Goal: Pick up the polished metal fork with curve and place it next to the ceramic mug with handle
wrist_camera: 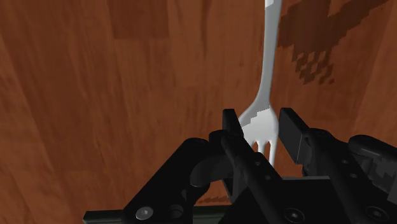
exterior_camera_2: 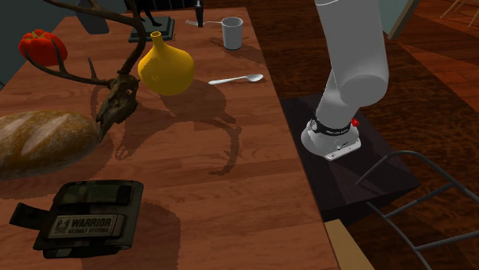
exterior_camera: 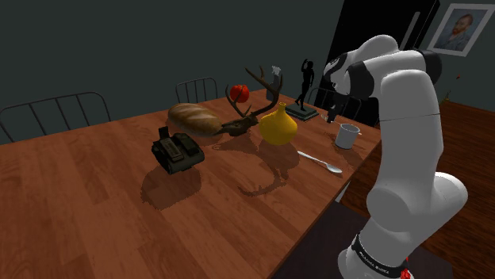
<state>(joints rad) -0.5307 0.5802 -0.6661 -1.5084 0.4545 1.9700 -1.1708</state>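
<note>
Black fingers (wrist_camera: pixel 232 130) of the hand (wrist_camera: pixel 261 118) are seen held wide apart, and nothing is clasped between them. Straight below the hand, the fork (wrist_camera: pixel 266 70) is laid flat on the table (exterior_camera: pixel 95 206). Its tines are framed in the gap between the fingers, and its pale, slightly curved handle is run away from the hand over brown wood grain. A blocky shadow is cast on the wood beside the handle. In the second exterior view a spoon is shown lying near the table's edge on the side of the stand (exterior_camera_2: pixel 345 184), with the white arm (exterior_camera_2: pixel 349 69) raised beside the table. The mug (exterior_camera: pixel 347 135), drawn white, is stood upright near the fork but apart from it, along the same edge of the table. Farther from the hand, a yellow vase (exterior_camera_2: pixel 166 67) is set near the spoon, with an antlered skull (exterior_camera_2: pixel 115 96) beside it. A loaf (exterior_camera_2: pixel 42 138), a red fruit (exterior_camera_2: pixel 42 46) and a camouflage pouch (exterior_camera_2: pixel 80 218) are spread over the rest of the table, well apart from the fork. A dark statuette (exterior_camera: pixel 305 87) is placed beyond the mug.
</note>
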